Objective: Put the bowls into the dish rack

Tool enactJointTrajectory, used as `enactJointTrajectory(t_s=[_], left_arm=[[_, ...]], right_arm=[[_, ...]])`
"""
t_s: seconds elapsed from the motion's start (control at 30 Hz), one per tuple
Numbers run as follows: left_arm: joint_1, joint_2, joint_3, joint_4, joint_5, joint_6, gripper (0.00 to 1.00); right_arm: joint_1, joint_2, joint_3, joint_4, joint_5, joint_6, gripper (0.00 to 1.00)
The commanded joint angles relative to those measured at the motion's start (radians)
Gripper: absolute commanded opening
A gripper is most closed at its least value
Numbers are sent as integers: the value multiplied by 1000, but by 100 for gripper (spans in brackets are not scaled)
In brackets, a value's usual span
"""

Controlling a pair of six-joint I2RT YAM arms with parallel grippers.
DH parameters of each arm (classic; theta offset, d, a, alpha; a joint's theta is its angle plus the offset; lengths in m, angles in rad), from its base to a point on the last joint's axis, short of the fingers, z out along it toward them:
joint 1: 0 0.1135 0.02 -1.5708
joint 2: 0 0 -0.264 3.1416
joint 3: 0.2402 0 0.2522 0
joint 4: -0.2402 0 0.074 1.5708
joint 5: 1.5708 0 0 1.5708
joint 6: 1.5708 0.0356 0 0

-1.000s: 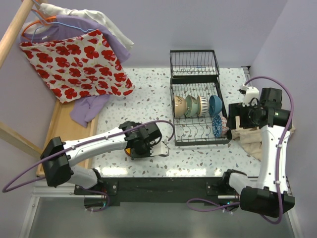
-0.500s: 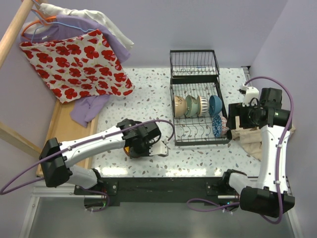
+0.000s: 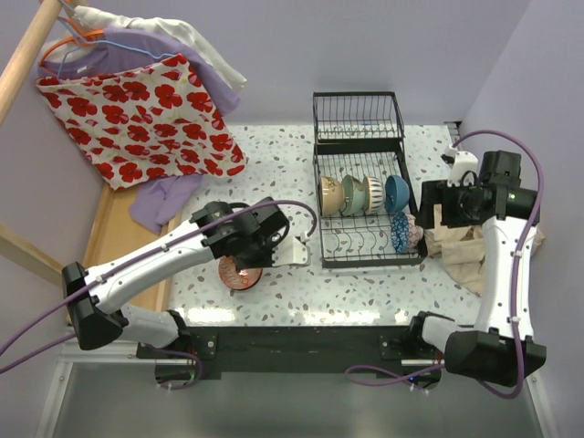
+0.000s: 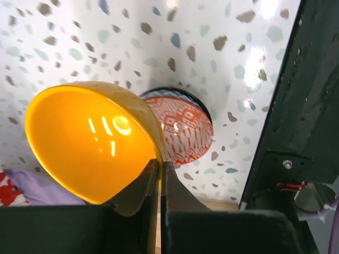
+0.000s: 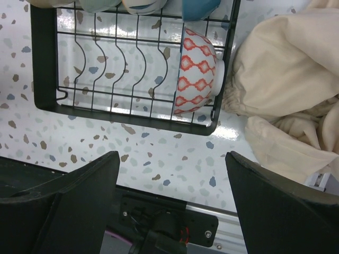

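In the left wrist view my left gripper [image 4: 160,165] is shut on the rim of an orange-yellow bowl [image 4: 90,143], holding it above the table. Below it a reddish-brown patterned bowl [image 4: 183,124] [image 3: 239,272] sits upright on the table. The black wire dish rack [image 3: 370,263] holds a cream bowl [image 3: 330,194], a pale green one [image 3: 351,194], a blue-white one [image 3: 372,193] and a blue one [image 3: 396,192] on edge. A red-and-white patterned bowl [image 5: 197,71] stands in the front row. My right gripper [image 5: 172,159] hangs open over the rack's front right corner.
A crumpled beige cloth [image 5: 286,90] lies right of the rack. Clothes on hangers [image 3: 146,119] fill the back left. A wooden tray [image 3: 119,237] runs along the left edge. The rack's higher basket section [image 3: 358,119] stands at the back.
My left arm has risen and swung back from the table's front with the orange-yellow bowl, uncovering the reddish-brown bowl. The right arm has shifted slightly back.
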Motion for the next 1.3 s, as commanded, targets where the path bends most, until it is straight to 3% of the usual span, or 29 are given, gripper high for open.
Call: enactJointTrajectory(t_s=[0.0, 0.27, 0.43, 0.47, 0.5, 0.57, 0.6, 0.63, 0.73, 0.9, 1.1, 1.27], left_arm=[[20, 46, 149, 44, 14, 14, 0], [20, 180, 362, 168, 224, -98, 0], [20, 316, 464, 355, 542, -216, 0], [20, 319, 442, 408, 586, -235, 0], [20, 297, 403, 573, 650, -296, 0], [20, 254, 214, 793, 700, -374, 0], [20, 216, 151, 1004, 734, -449, 0], [18, 201, 37, 1109, 737, -497, 0], [20, 198, -116, 1488, 728, -708, 0], [18, 278, -269, 2073, 716, -1009, 0], [20, 439, -267, 2381, 562, -1273, 0], [18, 542, -189, 2334, 391, -1414, 0]], right_arm=[[-5, 11, 45, 8, -57, 21, 85], [-5, 45, 65, 16, -25, 52, 85], [-5, 56, 101, 43, 62, 95, 86], [-5, 50, 101, 72, 76, 106, 86], [-6, 42, 101, 89, 88, 123, 86], [-5, 25, 105, 126, 114, 144, 86], [-6, 25, 111, 132, 125, 149, 87], [-5, 36, 131, 129, 152, 152, 87], [-6, 66, 163, 93, 194, 146, 87], [-6, 88, 148, 80, 242, 138, 87], [-6, 93, 102, 86, 268, 144, 86], [-8, 99, 105, 75, 291, 127, 86]])
